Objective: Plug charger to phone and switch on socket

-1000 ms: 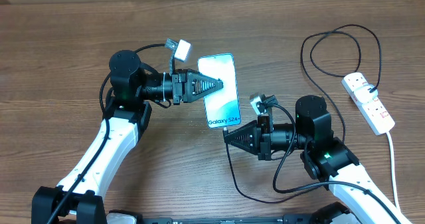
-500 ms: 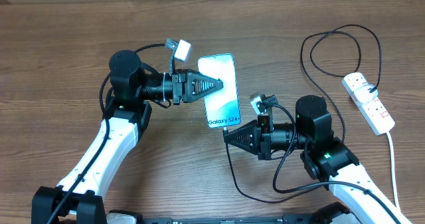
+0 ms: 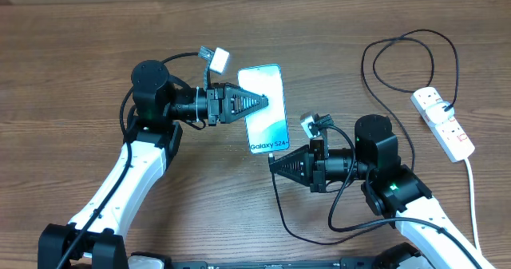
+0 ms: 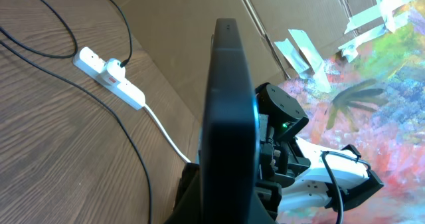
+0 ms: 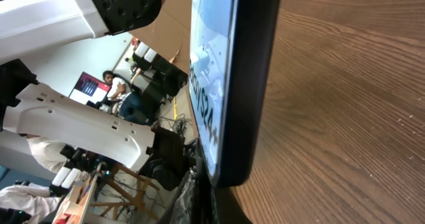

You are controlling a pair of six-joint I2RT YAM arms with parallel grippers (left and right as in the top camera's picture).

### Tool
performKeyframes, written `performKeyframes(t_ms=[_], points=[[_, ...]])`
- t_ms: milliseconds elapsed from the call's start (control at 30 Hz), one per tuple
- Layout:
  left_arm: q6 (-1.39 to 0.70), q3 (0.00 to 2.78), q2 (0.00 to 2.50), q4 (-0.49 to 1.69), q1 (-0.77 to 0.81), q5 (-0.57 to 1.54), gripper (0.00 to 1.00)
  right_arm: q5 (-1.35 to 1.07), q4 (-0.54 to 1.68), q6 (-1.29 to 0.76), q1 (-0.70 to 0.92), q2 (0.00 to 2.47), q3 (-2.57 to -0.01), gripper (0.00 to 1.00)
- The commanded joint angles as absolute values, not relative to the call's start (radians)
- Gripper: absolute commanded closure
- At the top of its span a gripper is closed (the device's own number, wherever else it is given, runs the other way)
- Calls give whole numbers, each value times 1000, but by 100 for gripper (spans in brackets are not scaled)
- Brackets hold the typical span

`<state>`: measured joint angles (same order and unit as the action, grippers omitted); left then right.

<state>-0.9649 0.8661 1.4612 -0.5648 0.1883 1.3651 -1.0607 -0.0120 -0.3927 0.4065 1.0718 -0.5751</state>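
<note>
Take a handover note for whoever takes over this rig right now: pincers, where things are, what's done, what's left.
Left pincer shut on the slim light-blue-screen smartphone.
Right pincer at its bottom end, by the tip of the thin black charger cable; grip unclear.
White elongated power strip lies far right, cable running to it.
Done: connector brought to phone; seating unconfirmed.
Left: confirm plug-in, switch strip on.
</note>
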Motion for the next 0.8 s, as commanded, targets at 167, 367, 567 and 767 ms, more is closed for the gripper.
performKeyframes(t_ms=[167, 367, 567, 767], points=[[-949, 878, 1464, -572, 191, 1381, 96, -1040, -34, -394, 410, 1072, -604, 96], [-949, 878, 1464, -572, 191, 1381, 96, -1028, -37, -394, 410, 1079, -604, 96], [-949, 878, 1464, -572, 191, 1381, 96, -1034, -47, -398, 410, 1110, -604, 96], [-949, 878, 1464, -566, 192, 1392, 96, -1041, -97, -398, 410, 1114, -604, 96]])
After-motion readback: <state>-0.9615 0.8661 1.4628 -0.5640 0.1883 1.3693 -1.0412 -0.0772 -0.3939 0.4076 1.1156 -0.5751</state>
